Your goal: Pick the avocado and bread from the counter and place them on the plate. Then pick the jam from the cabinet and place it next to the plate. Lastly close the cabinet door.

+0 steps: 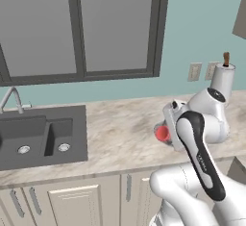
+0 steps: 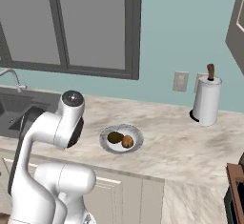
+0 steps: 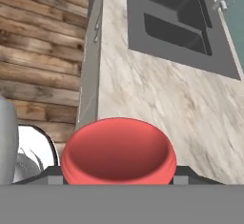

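Jam [image 1: 162,133] showed right of centre in the left base view, above the counter [image 1: 115,129], partly hidden by the arm. In the right base view, avocado [image 2: 115,137] and bread [image 2: 127,142] lay touching on the plate [image 2: 136,132] at mid-frame. In the hand view the pincer [image 3: 119,173] pinched the jam's red top at bottom centre.

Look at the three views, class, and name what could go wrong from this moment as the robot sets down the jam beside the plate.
1. The claw holds the jam over the counter, close to the plate; lowered carelessly, the jar might land on the rim.
2. The avocado and bread sit loose and round on the plate; a knock could roll them off.
3. Released too high, the jar might tip.
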Robot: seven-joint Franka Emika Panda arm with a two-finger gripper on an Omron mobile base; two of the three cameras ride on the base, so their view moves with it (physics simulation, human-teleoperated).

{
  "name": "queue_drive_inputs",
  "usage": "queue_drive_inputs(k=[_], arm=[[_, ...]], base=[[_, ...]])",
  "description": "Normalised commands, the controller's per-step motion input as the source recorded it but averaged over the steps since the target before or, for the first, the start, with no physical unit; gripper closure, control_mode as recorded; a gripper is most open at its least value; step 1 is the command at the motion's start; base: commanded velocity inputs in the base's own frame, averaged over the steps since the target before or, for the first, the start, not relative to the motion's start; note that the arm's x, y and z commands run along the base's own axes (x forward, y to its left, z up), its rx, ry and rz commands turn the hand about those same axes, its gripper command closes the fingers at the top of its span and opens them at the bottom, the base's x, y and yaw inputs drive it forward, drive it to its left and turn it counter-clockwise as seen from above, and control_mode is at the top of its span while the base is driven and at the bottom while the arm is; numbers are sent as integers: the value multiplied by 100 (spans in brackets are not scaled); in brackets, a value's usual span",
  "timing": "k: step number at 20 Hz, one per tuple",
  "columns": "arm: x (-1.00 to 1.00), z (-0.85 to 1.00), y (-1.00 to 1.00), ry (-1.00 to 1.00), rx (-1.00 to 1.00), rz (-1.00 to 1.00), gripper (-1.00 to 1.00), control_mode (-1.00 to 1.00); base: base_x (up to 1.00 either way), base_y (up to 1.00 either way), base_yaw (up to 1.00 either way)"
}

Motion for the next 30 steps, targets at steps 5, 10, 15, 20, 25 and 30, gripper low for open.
queue_drive_inputs(k=[5,10,15,20,25,30], arm=[[46,-40,0,0,9,-15,100,-100],[43,-37,0,3,11,-11,100,-100],[40,-40,0,4,12,-7,100,-100],[42,-36,0,4,11,-7,100,-100],[26,-45,20,2,7,-5,100,-100],[11,-54,45,0,2,-2,100,-100]], base=[[0,0,0],[0,0,0],[0,0,0],[0,0,0],[0,0,0],[0,0,0]])
